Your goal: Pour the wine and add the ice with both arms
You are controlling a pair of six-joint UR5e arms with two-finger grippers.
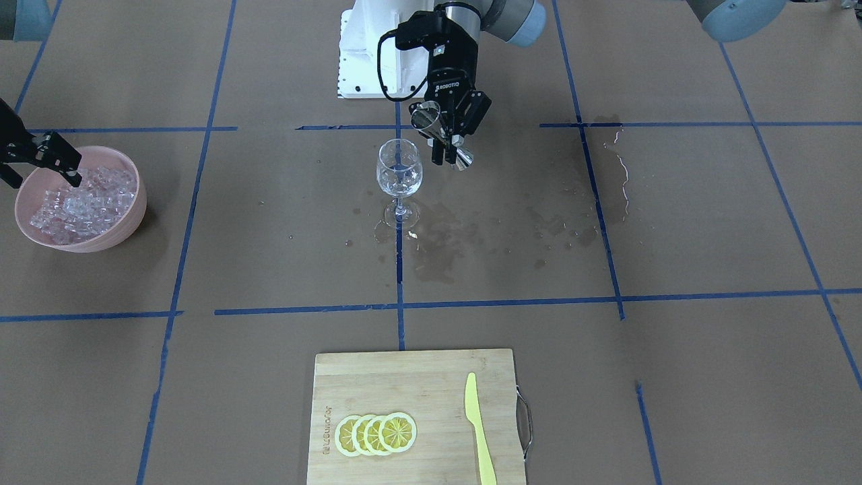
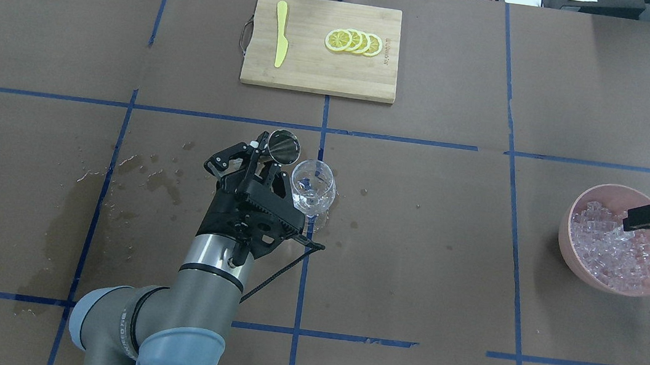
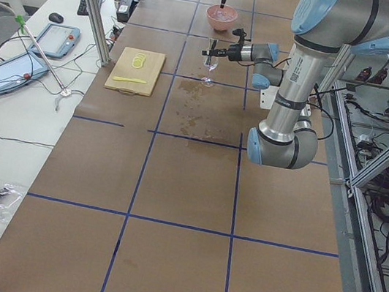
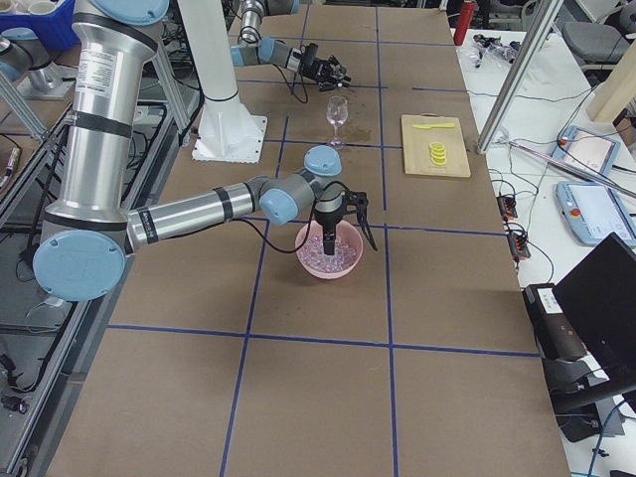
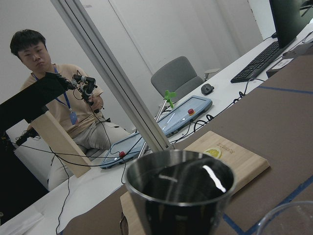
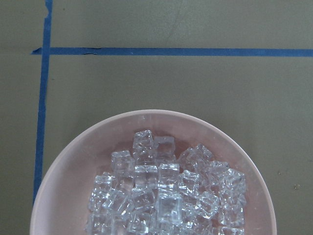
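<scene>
My left gripper (image 1: 450,138) is shut on a steel jigger (image 1: 431,121), tilted beside and just above the rim of a clear wine glass (image 1: 399,172) that stands upright mid-table. In the overhead view the jigger (image 2: 283,145) is just left of the glass (image 2: 312,188). The left wrist view looks into the jigger's dark cup (image 5: 181,191); I cannot make out any wine in it or in the glass. My right gripper (image 1: 44,176) hangs open over a pink bowl (image 1: 128,222) heaped with ice cubes (image 6: 161,196), and holds nothing.
A wooden cutting board (image 2: 313,75) with lemon slices (image 2: 354,42) and a yellow knife (image 2: 280,40) lies at the far side. Wet stains (image 1: 485,232) mark the brown paper around the glass. The robot's white base (image 1: 363,60) is behind the glass.
</scene>
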